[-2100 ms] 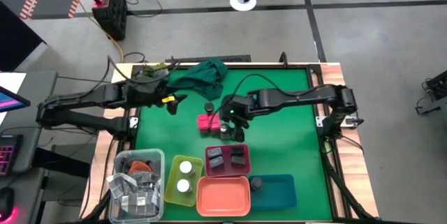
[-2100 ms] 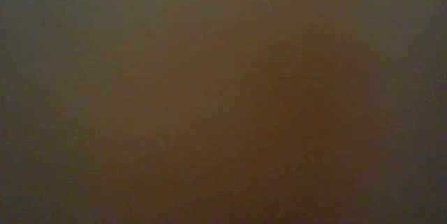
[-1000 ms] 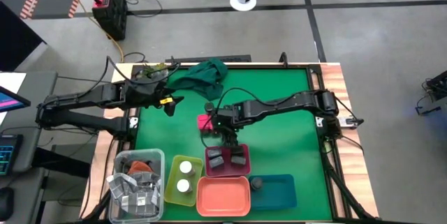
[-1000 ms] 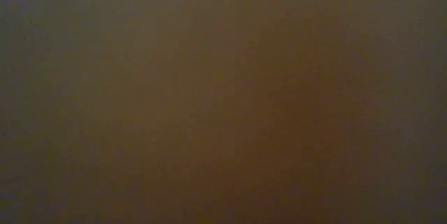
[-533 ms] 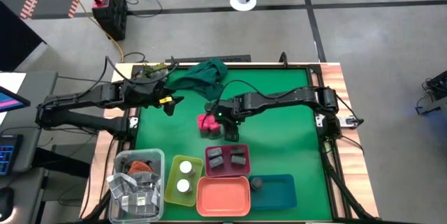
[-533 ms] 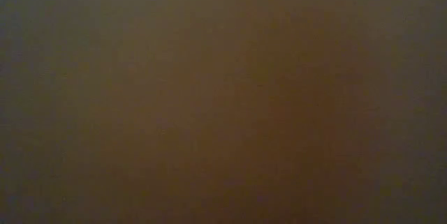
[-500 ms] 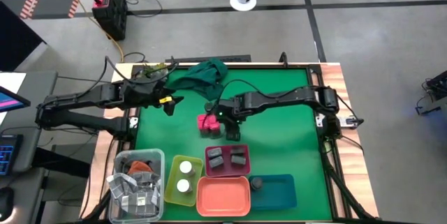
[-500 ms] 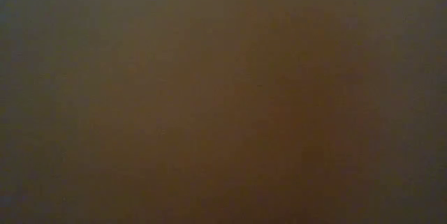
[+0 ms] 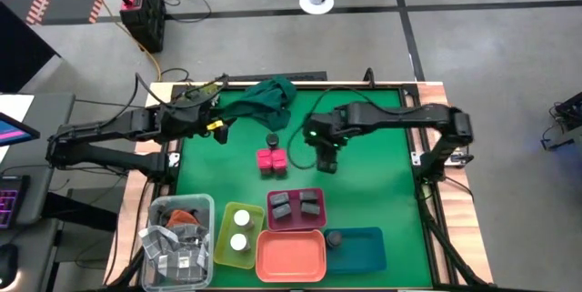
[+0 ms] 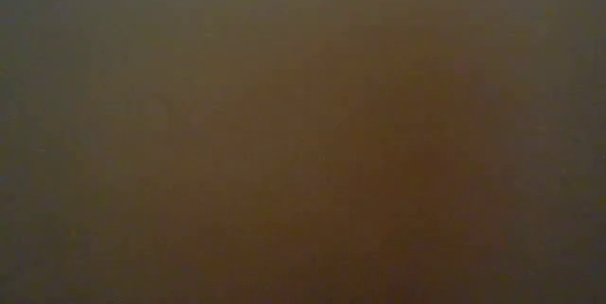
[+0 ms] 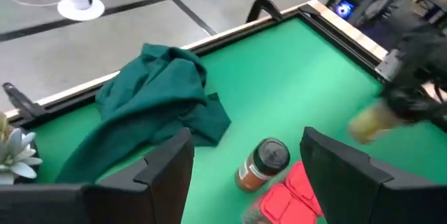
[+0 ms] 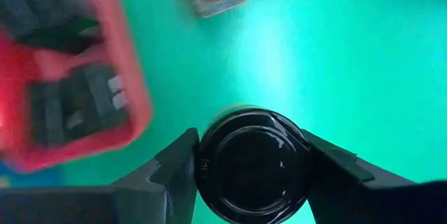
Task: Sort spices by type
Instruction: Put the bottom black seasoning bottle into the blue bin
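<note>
While my right hand (image 12: 248, 175) grips a dark jar (image 12: 250, 167) above the surface's middle and my left hand (image 11: 244, 161) waits open far left, I should carry it level to the blue tray (image 9: 362, 248), near right, beside its twin.

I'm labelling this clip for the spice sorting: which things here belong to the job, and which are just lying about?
Part of the job:
- dark round jar clamped in the right gripper
- another dark jar standing on the mat
- pink blocks
- grey boxes in the pink tray
- white-lidded jars in the yellow tray

Lying about:
- green cloth
- clear bin
- left gripper, idle
</note>
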Motion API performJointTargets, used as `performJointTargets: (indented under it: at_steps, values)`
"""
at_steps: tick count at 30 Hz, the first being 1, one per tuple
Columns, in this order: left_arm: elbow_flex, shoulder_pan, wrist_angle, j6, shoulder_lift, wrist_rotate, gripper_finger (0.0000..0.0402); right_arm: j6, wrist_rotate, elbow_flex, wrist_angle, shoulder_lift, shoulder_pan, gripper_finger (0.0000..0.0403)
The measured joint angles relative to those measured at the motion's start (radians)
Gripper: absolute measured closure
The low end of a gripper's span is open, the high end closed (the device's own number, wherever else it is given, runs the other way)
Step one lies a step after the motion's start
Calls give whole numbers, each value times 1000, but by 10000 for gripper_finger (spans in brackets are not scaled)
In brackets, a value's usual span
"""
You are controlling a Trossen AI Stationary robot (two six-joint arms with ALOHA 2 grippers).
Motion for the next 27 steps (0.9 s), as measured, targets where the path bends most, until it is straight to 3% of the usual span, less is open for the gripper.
performJointTargets:
  at_steps: [8,15,21,27]
  values:
    - [0,0,41,-23,45,-14,153,231,27,-136,7,-264,213,172]
    - [0,0,174,-31,117,-22,153,528,111,-344,74,-429,537,172]
    - [0,0,311,-35,196,-23,153,658,152,-397,132,-434,795,172]
    - [0,-1,329,-142,222,-22,153,563,151,-397,272,-344,887,172]
